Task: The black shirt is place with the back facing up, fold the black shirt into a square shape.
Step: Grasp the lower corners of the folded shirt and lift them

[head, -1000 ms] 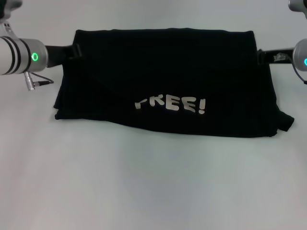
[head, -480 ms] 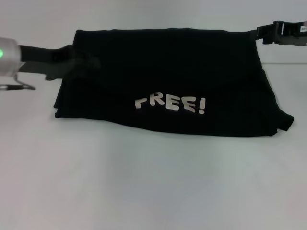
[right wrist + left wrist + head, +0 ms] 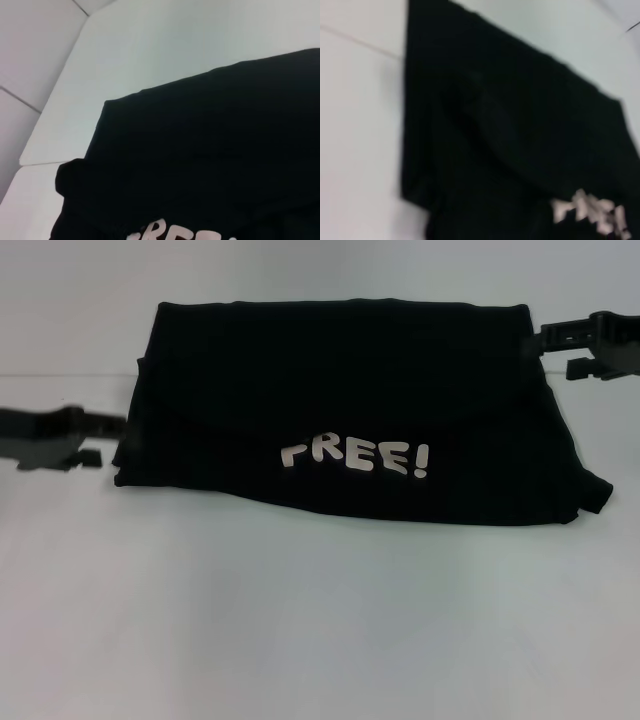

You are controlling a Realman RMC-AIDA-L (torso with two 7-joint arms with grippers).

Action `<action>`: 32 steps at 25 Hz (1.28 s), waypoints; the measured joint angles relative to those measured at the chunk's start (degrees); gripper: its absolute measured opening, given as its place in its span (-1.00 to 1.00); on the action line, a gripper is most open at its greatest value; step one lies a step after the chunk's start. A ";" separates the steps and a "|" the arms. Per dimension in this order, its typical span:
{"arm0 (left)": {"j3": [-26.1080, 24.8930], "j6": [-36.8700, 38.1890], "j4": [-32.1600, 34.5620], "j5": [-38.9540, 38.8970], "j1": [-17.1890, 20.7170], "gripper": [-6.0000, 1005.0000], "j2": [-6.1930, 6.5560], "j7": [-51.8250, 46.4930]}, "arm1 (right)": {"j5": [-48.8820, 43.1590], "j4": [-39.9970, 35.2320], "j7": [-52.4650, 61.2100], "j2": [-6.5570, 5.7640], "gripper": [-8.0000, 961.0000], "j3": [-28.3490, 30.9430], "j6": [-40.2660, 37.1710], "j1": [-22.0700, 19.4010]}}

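Observation:
The black shirt (image 3: 350, 390) lies folded into a wide rectangle on the white table, with the white "FREE!" lettering (image 3: 355, 456) facing up near its front edge. A small flap sticks out at its front right corner. My left gripper (image 3: 105, 440) is open and empty, just off the shirt's left edge. My right gripper (image 3: 550, 352) is open and empty at the shirt's far right corner. The shirt also fills the left wrist view (image 3: 520, 125) and the right wrist view (image 3: 225, 140).
The white table (image 3: 300, 620) stretches bare in front of the shirt. A seam or far edge of the table (image 3: 60, 376) runs behind the shirt's left side.
My left gripper has opened and moved left and nearer, off the cloth. My right gripper has drawn back off the far right corner.

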 joint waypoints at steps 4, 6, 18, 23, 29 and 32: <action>2.43 -3.55 -0.21 2.79 -0.23 0.47 -0.74 4.10 | 0.19 -0.12 0.30 -0.95 0.82 1.52 -2.05 -0.48; 3.56 -6.61 -0.38 2.80 -0.19 0.49 -1.46 7.38 | 0.19 -0.06 0.39 -1.31 0.93 2.12 -2.41 -0.69; 5.99 -21.80 -10.05 2.84 -2.72 0.49 -3.43 13.94 | 0.23 0.14 0.56 -1.58 0.92 2.40 -2.39 -0.89; 6.13 -25.44 -11.06 2.86 -2.94 0.49 -3.79 12.65 | 0.21 0.16 0.58 -1.59 0.92 2.41 -2.33 -1.22; 6.13 -26.46 -11.84 2.86 -2.94 0.49 -3.88 11.43 | 0.19 0.81 0.20 -1.63 0.92 2.40 -2.00 -1.33; 6.15 -26.39 -12.63 2.94 -3.06 0.49 -3.81 10.17 | 0.19 0.85 0.13 -1.67 0.92 2.41 -1.83 -1.43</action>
